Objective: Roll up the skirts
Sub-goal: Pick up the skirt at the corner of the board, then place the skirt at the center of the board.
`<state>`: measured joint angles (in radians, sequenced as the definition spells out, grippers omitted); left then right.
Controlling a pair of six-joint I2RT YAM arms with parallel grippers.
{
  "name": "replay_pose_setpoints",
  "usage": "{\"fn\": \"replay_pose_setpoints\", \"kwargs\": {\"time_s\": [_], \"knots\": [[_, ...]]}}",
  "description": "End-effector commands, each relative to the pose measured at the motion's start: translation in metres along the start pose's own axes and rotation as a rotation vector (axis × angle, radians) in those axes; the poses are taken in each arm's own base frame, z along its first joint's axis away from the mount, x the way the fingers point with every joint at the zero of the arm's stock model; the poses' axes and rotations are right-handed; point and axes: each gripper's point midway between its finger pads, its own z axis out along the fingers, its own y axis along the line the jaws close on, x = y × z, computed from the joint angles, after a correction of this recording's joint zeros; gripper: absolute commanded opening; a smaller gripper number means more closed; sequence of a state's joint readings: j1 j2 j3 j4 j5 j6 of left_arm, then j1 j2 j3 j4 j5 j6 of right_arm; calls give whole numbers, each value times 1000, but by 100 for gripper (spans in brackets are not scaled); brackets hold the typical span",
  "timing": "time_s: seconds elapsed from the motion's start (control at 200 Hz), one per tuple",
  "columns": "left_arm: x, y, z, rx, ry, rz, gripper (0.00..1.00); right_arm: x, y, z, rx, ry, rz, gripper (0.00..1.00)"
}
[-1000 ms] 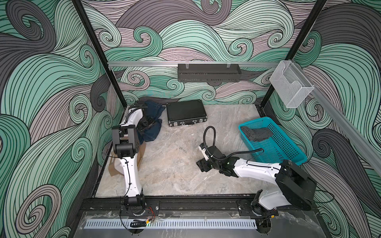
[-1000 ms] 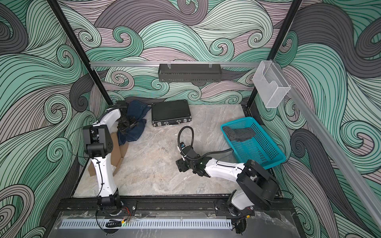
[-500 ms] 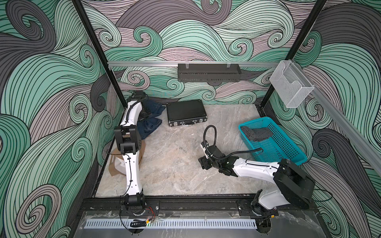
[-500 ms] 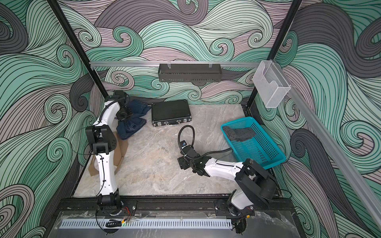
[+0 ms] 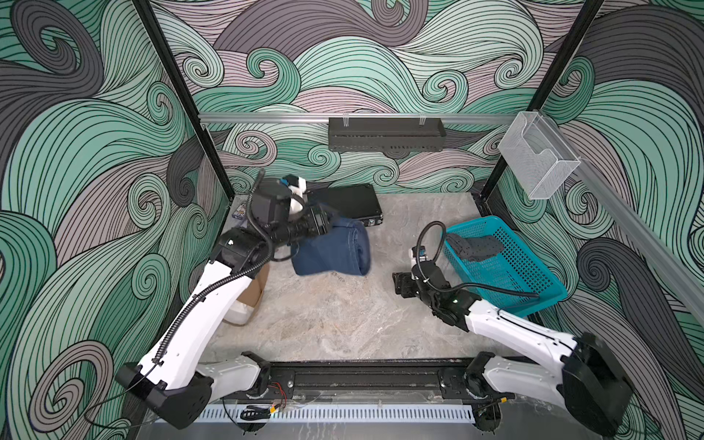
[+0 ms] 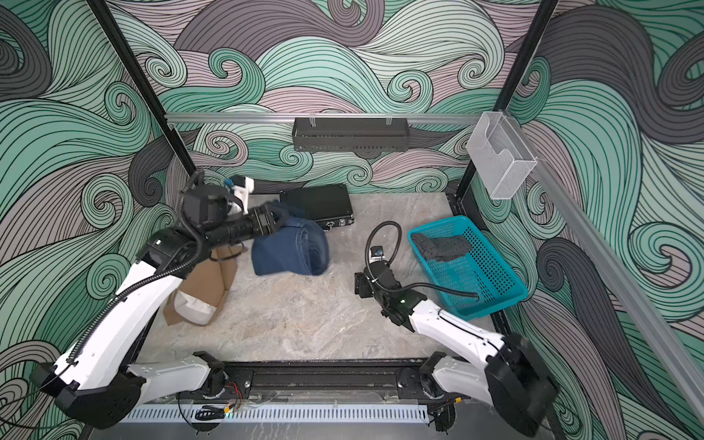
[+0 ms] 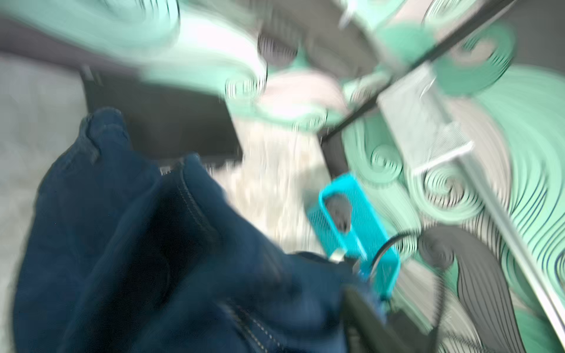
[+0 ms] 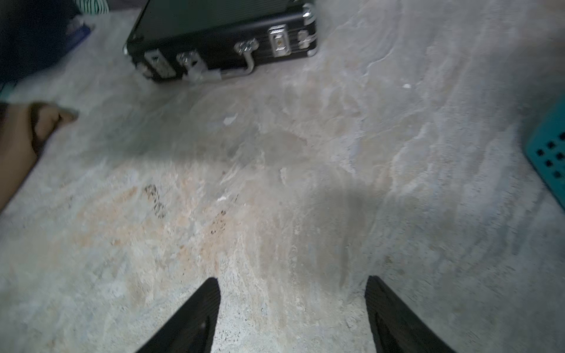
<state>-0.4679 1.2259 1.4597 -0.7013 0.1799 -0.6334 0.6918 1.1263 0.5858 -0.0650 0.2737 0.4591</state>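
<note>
The dark blue denim skirt [image 5: 335, 249] [image 6: 293, 249] hangs bunched off the tip of my left gripper [image 5: 328, 224] [image 6: 280, 219], over the table in front of the black case. In the blurred left wrist view the denim [image 7: 122, 229] covers the jaw area. One dark finger [image 7: 360, 314] stands far to the side, so the jaws look open. The grey dotted skirt [image 5: 474, 245] [image 6: 442, 245] lies in the teal basket [image 5: 533, 289]. The tan skirt [image 5: 253, 293] [image 6: 207, 282] lies crumpled under my left arm. My right gripper [image 5: 400, 284] [image 8: 293, 284] is open, low over bare table.
A black hard case [image 5: 350, 202] [image 8: 220, 39] lies at the back. The teal basket [image 6: 495, 301] [image 8: 550, 159] stands at the right, close to my right arm. A black shelf [image 5: 384, 133] and a clear holder [image 5: 537, 156] hang on the walls.
My left arm has swung from the back left corner toward the middle, bringing the denim skirt with it. The right arm has also moved, its gripper shifting toward the basket.
</note>
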Motion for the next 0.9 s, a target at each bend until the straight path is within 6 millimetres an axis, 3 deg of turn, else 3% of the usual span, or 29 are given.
{"fn": "replay_pose_setpoints", "kwargs": {"time_s": [0.0, 0.12, 0.235, 0.335, 0.47, 0.606, 0.726, 0.806, 0.896], "knots": [[89, 65, 44, -194, 324, -70, 91, 5, -23, -20, 46, 79, 136, 78], [125, 116, 25, -404, 442, -43, 95, 25, -30, -24, -1, 224, 197, 81], [142, 131, 21, -429, 471, -56, 96, 50, -19, -18, -81, 395, 181, 79], [141, 126, 18, -395, 451, -49, 96, 64, -1, -17, -172, 501, 175, 76], [121, 152, 14, -490, 345, -85, 99, 66, 11, -19, -216, 516, 168, 75], [124, 165, 43, -402, 374, -219, 99, 49, 45, -22, -325, 475, 109, 77], [143, 165, 78, -336, 554, -313, 99, 28, 85, -23, -363, 456, 30, 80], [145, 167, 98, -347, 642, -327, 99, 19, 108, -13, -352, 487, -29, 84], [140, 174, 117, -378, 670, -328, 99, 16, 117, 9, -285, 538, -89, 86]]}}
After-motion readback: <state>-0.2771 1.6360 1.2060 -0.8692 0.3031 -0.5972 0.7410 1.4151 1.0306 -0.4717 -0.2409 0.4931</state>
